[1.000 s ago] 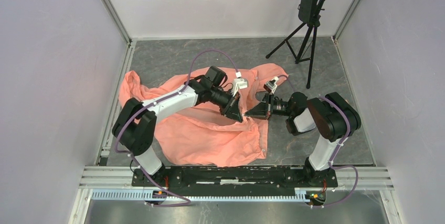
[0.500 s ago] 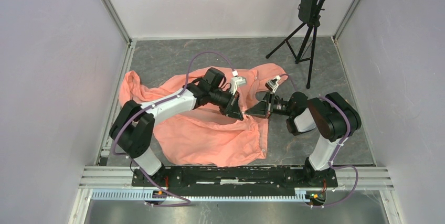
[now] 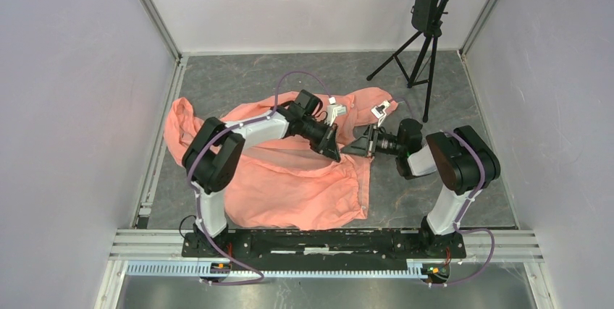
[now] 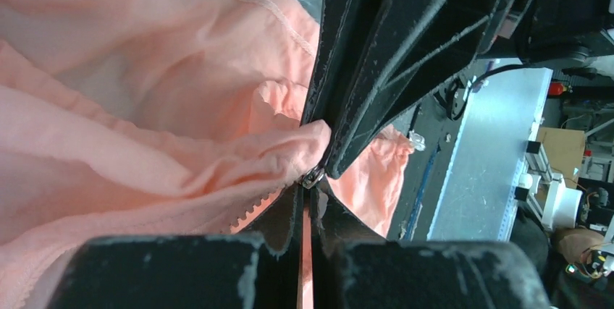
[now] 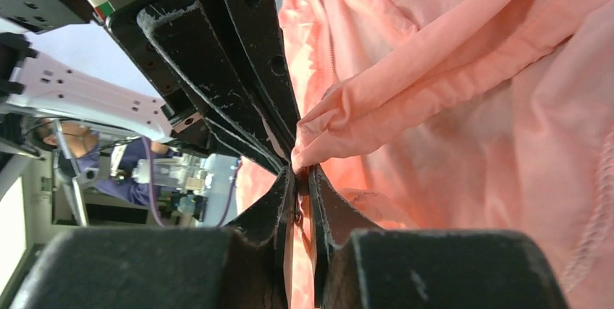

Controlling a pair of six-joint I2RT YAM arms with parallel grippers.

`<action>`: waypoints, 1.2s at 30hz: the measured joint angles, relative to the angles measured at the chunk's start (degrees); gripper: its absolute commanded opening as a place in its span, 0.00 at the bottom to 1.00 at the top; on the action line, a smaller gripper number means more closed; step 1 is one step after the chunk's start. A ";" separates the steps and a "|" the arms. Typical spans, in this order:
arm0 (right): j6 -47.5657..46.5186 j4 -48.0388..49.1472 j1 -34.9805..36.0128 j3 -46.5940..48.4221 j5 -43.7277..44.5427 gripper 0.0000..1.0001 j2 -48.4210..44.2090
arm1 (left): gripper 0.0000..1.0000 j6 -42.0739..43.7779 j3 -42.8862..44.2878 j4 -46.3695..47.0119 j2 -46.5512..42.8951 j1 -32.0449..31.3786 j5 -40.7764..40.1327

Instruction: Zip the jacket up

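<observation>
The jacket (image 3: pixel 289 179) lies spread and wrinkled on the table (image 3: pixel 239 77), mostly on the left and in the middle. Its front edge runs left to right across the middle of the cloth. The two arms meet at this edge, about halfway between near and far.

The left gripper (image 3: pixel 334 151) is closed narrow, with the zipper slider or its pull at the tips of its fingers. In its wrist view a row of zipper teeth (image 4: pixel 250 211) runs into the fingers, and a small metal piece (image 4: pixel 313 176), probably the slider, sits just at their tips. The right gripper (image 3: pixel 355 148) comes from the opposite side, tip to tip with the left one. It is also closed narrow on a thin strip of the same edge.

The step in hand seems to be getting a good hold at the slider before pulling. To do it well, one gripper should hold the cloth under the slider tight and not move, and the other should pull the slider straight along the teeth. The pull should be slow, with the edge stretched flat. The thin cloth is bunched very near the slider and could be caught in it.
</observation>
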 measured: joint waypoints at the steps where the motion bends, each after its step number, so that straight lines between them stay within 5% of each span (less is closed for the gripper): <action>1: -2.19 -2.86 -0.02 1.01 0.17 0.17 0.00 | 0.02 0.61 0.87 -0.74 1.01 0.20 -0.37; 13: -12.83 -15.37 -2.10 8.48 6.34 0.37 2.97 | 0.02 9.16 21.14 -17.53 17.14 1.07 0.31; 22: -13.27 -15.19 -3.26 7.63 7.04 0.52 3.34 | 0.02 11.43 22.25 -18.16 18.18 1.51 2.25; 36: -23.10 -25.40 -6.71 -0.57 6.36 0.53 -9.01 | 0.03 11.43 24.22 -14.12 20.13 1.84 3.32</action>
